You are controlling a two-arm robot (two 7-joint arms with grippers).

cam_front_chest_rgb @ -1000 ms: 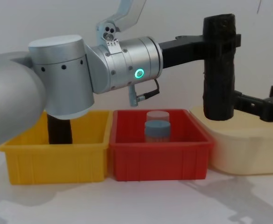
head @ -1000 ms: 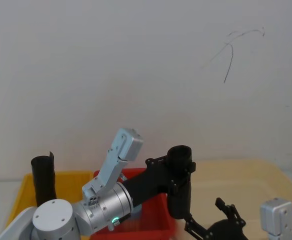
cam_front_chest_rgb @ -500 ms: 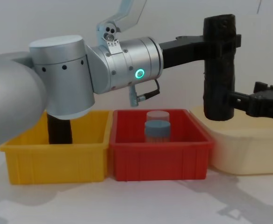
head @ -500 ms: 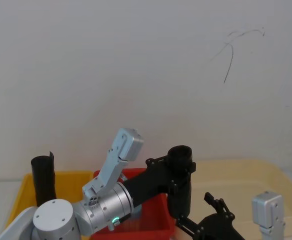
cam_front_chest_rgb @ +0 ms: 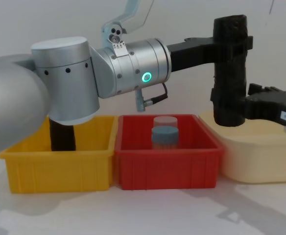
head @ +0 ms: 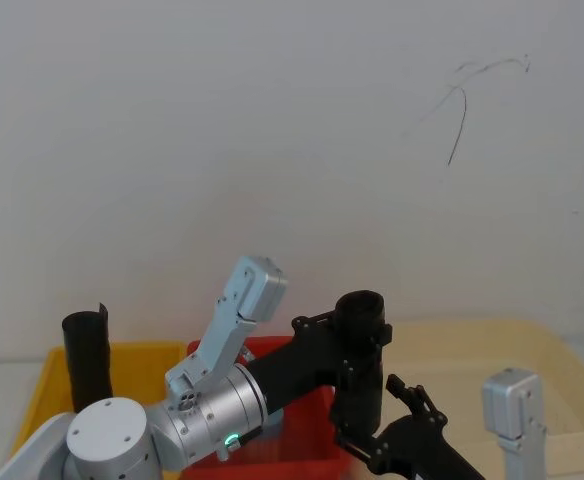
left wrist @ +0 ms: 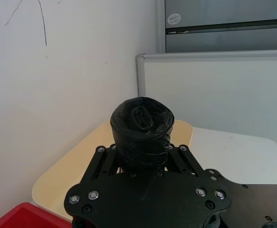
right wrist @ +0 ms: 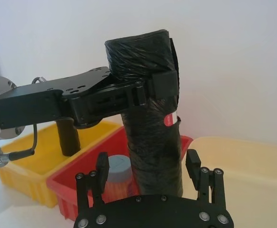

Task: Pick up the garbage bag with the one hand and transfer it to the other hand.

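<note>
The pickup looks done. The left claw pinches the garbage bag near its upper end and holds it upright in the air. In the chest view the bag sits in the upper right of the frame, clear of the counter and above the place where the red bin meets the cream tub. In the head view it stands low in the frame, just right of centre.

The handover itself is not yet made. The right claw comes in from the right edge of the chest view, level with the bag's lower part. Its fingers are spread. In the right wrist view one stands on each side of the roll, with the roll between them and a little gap showing on either side, so they appear not to be pressing it yet.

What seems left is for the right claw to press together on the lower part, and then for the left claw to let go and draw clear.
</note>
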